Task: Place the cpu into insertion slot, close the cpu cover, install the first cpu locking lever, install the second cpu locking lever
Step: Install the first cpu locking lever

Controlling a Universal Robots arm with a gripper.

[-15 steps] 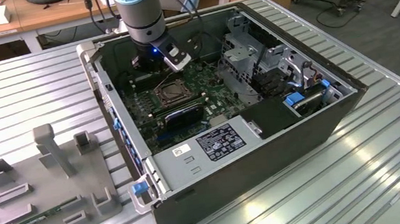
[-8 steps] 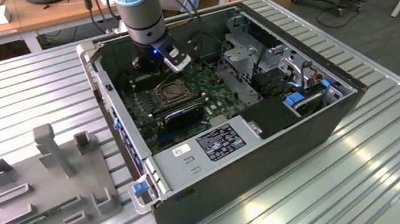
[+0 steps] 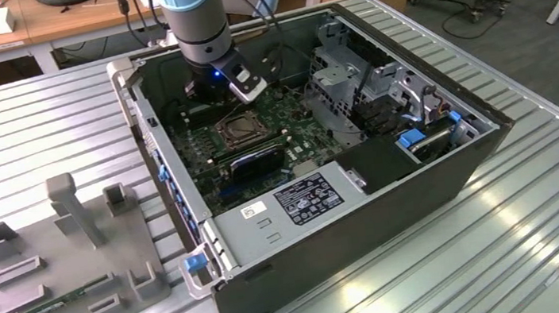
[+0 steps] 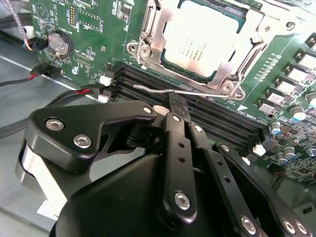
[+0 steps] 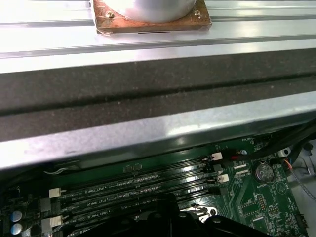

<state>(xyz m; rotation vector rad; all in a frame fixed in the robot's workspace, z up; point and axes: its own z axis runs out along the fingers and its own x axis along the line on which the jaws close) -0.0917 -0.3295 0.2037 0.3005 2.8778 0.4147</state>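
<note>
Inside the open computer case (image 3: 441, 169), the cpu (image 4: 202, 42) lies flat in the insertion slot (image 3: 237, 130) on the green motherboard (image 4: 89, 19). The silvery cpu cover (image 4: 157, 34) is folded down around it, its window showing the chip's top. A thin wire locking lever (image 4: 207, 92) runs along the socket edge next to the black memory slots (image 4: 222, 118). My gripper (image 4: 177, 102) hangs just over that lever with its black fingers pressed together, their tip touching the wire. In the exterior view the gripper (image 3: 236, 90) sits just behind the socket.
The case's metal walls (image 5: 148, 133) stand close around the arm. A drive cage (image 3: 345, 76) and the power supply (image 3: 296, 202) flank the board. A coin battery (image 5: 264, 172) and loose cables (image 4: 29, 79) lie nearby. A grey fixture (image 3: 68, 262) sits at the exterior view's left.
</note>
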